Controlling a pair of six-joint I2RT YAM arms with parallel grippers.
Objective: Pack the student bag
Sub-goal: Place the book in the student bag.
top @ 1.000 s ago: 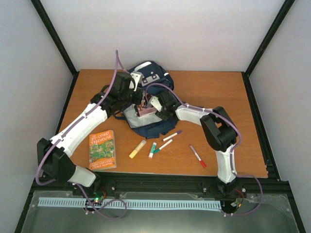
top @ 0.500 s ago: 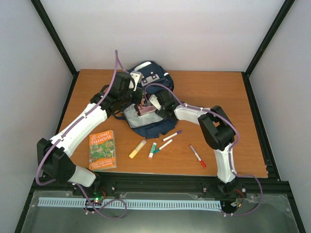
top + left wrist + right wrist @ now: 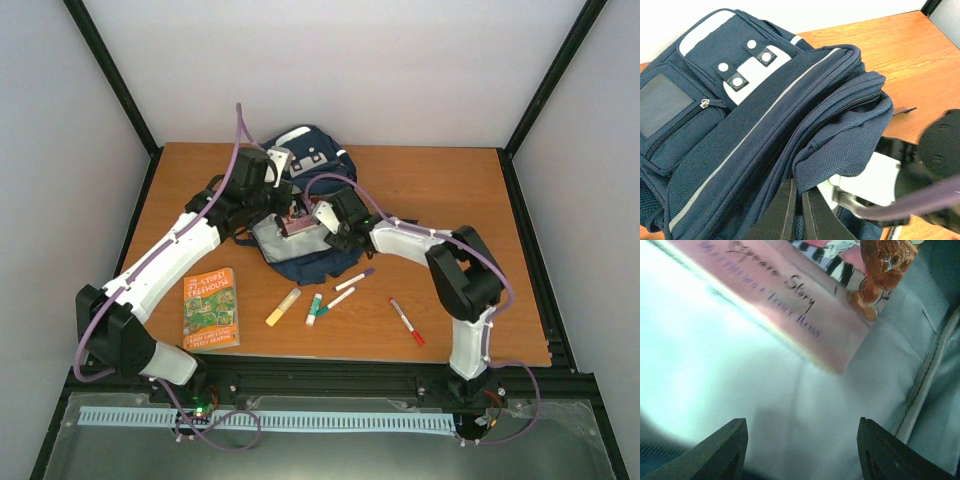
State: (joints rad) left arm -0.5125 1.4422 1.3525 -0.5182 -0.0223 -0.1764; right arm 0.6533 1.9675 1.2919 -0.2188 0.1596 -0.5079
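Observation:
The navy student bag lies at the back middle of the table, its main compartment open towards me and showing grey lining. My left gripper is shut on the edge of the bag's navy opening flap and holds it up; it also shows in the top view. A pink book lies inside on the lining and also shows in the top view. My right gripper is open and empty, inside the opening just short of the book; in the top view it is at the bag's mouth.
On the table in front of the bag lie an orange book, a yellow highlighter, a green-capped marker, a purple-capped marker, a white marker and a red marker.
My right arm's elbow has swung to the right while its gripper stayed at the bag's mouth. The pink book sits slightly deeper in the bag. The left arm has held still.

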